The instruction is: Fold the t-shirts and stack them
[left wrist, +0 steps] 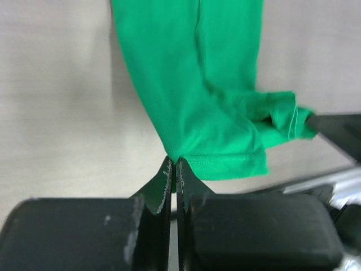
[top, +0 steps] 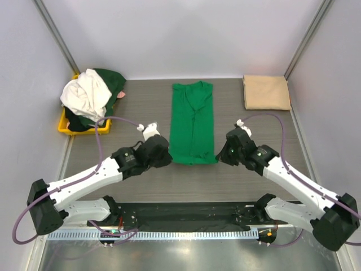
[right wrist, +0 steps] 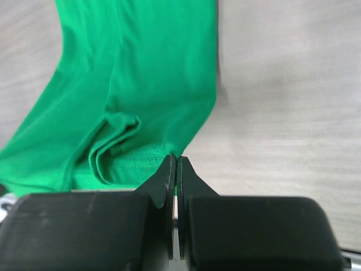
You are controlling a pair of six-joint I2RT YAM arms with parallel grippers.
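Green cloth, soft and light, will likely sag and slip, so we take it by the hem. Our bright green t-shirt (top: 193, 121) lies lengthwise mid-way across the table (top: 141, 101), with the left tool (left wrist: 174, 169) and right tool (right wrist: 175, 166) each pinched tight on a near hem corner.

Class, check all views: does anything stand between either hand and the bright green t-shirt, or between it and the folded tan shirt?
Nothing visible. The left hand and right hand are each shut on a near hem corner of the bright green t-shirt, and only bare table separates it from the tan shirt.
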